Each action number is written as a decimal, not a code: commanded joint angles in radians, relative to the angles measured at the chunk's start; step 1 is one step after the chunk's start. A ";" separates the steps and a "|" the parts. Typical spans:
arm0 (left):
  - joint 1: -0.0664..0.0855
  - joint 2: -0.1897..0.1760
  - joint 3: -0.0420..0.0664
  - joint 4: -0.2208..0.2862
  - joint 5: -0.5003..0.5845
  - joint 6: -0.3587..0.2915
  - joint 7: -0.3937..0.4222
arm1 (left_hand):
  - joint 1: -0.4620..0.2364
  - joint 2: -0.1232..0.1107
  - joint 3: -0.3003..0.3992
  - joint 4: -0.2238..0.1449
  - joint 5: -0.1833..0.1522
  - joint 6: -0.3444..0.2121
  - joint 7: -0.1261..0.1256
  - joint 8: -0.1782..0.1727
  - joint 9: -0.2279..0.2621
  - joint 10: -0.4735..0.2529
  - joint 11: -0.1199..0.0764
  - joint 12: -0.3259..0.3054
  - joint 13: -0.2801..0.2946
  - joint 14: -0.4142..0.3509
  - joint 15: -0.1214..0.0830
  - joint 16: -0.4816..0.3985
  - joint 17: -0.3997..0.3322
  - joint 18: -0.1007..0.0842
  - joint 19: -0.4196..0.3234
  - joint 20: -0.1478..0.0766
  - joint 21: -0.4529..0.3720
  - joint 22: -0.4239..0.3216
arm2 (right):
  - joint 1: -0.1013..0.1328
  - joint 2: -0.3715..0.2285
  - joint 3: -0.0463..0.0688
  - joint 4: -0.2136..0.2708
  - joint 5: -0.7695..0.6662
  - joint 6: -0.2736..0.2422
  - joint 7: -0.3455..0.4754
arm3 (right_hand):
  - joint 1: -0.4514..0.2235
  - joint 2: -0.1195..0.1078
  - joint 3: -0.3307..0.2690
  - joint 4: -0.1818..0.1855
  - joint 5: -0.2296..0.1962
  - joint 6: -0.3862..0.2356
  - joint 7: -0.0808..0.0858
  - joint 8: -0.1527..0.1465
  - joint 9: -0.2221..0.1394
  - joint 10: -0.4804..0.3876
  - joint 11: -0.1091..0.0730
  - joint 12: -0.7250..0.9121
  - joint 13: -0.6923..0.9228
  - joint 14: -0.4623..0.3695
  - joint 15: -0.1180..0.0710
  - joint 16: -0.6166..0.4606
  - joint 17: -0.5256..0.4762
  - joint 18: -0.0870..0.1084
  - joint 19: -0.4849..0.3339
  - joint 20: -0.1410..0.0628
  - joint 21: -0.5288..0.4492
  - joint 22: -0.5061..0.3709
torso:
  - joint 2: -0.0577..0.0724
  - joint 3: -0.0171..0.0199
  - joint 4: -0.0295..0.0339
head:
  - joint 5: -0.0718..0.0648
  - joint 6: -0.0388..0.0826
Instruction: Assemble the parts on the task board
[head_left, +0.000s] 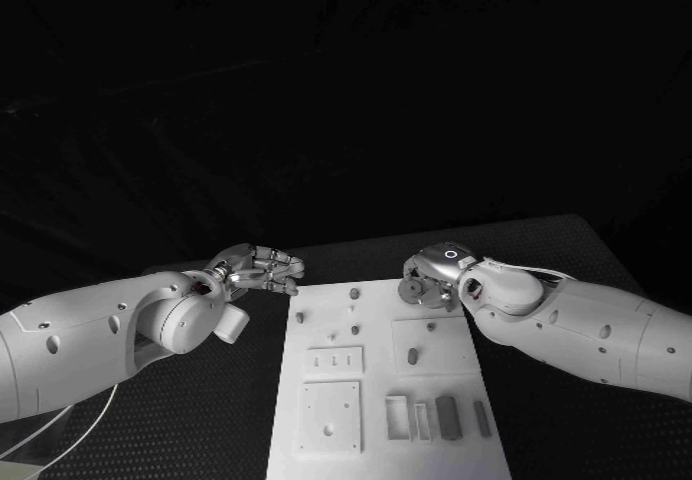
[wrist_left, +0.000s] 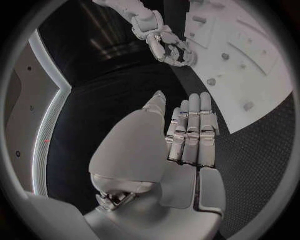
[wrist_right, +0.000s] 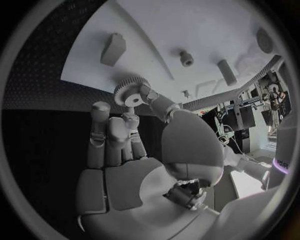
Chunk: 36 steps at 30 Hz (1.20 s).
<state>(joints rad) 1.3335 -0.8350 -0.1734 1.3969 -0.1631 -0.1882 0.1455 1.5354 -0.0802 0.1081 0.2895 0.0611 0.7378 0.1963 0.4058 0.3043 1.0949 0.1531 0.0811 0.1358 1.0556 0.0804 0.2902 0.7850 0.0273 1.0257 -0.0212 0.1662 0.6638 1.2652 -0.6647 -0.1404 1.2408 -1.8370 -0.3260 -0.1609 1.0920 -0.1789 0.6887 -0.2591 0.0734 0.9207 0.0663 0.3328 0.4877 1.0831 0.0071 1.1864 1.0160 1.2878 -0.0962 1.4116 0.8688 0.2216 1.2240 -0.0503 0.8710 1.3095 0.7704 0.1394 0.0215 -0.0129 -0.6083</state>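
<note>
The white task board lies in the middle of the black table. My right hand hovers over the board's far right corner and pinches a small toothed gear between thumb and fingers; its teeth show clearly in the right wrist view. My left hand is beside the board's far left corner, over the table. In the left wrist view this hand has its fingers stretched out with nothing in them. Small pegs stand on the far part of the board.
Near the board's front edge lie a square plate and narrow grey pieces. A flat plate with two short pegs lies on the board near my right hand. Black perforated table surrounds the board.
</note>
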 joint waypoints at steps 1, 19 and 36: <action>0.001 -0.001 0.001 0.001 0.000 0.001 0.006 | -0.004 -0.003 -0.003 -0.001 -0.001 0.005 0.012 -0.003 0.001 0.007 0.001 -0.005 0.001 0.001 0.000 -0.006 0.001 0.019 -0.001 0.002 -0.005 0.001 | 0.001 -0.001 0.001 0.031 -0.056 -0.009 -0.027 | -0.005 -0.002 0.001 0.009 0.003 0.048 0.047 0.003 0.004 0.006 -0.005 0.000 -0.002 0.002 -0.008 0.001 -0.001 0.040 0.007 -0.001 0.005 0.014 | 0.000 -0.0002 -0.0004 | 0.001 0.001; 0.001 0.001 0.001 0.002 0.000 -0.001 0.006 | -0.004 -0.003 -0.003 -0.001 -0.001 0.005 0.012 -0.004 0.002 0.007 0.001 -0.005 0.001 0.001 0.000 -0.007 0.002 0.019 0.000 0.002 -0.005 0.001 | 0.001 0.071 0.001 0.096 -0.112 -0.012 -0.068 | -0.009 -0.019 0.007 0.027 0.003 0.048 0.046 -0.001 0.006 0.010 -0.006 -0.002 -0.006 0.004 -0.009 0.000 -0.001 0.040 0.011 -0.004 0.003 0.013 | 0.001 -0.0004 0.0017 | 0.012 -0.001; 0.001 0.010 0.001 -0.005 0.000 -0.004 0.005 | -0.002 -0.002 -0.002 -0.001 -0.001 0.005 0.012 -0.004 0.002 0.007 0.001 -0.006 0.002 0.001 0.000 -0.008 0.003 0.019 0.000 0.002 -0.005 0.002 | -0.015 0.168 -0.003 0.013 -0.137 -0.006 -0.072 | -0.009 -0.028 0.009 0.032 0.003 0.043 0.047 -0.005 0.006 0.011 -0.005 -0.003 -0.007 0.004 -0.008 0.000 -0.001 0.040 0.012 -0.005 0.002 0.013 | 0.005 -0.0034 0.0160 | 0.013 -0.003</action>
<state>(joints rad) 1.3335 -0.8269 -0.1733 1.3908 -0.1632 -0.1900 0.1443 1.5354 -0.0802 0.1081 0.2895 0.0610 0.7377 0.1963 0.4058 0.3048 1.0949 0.1530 0.0811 0.1363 1.0556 0.0804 0.2864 0.7868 0.0351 1.0256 -0.0212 0.1662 0.6646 1.2522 -0.5004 -0.1431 1.2584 -1.9441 -0.3327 -0.2270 1.0809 -0.1992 0.6989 -0.2323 0.0725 0.9206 0.0667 0.3282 0.4924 1.0868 0.0035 1.1859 1.0099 1.2911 -0.0991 1.4116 0.8689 0.2215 1.2308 -0.0536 0.8710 1.3095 0.7734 0.1382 0.0314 0.0004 -0.6099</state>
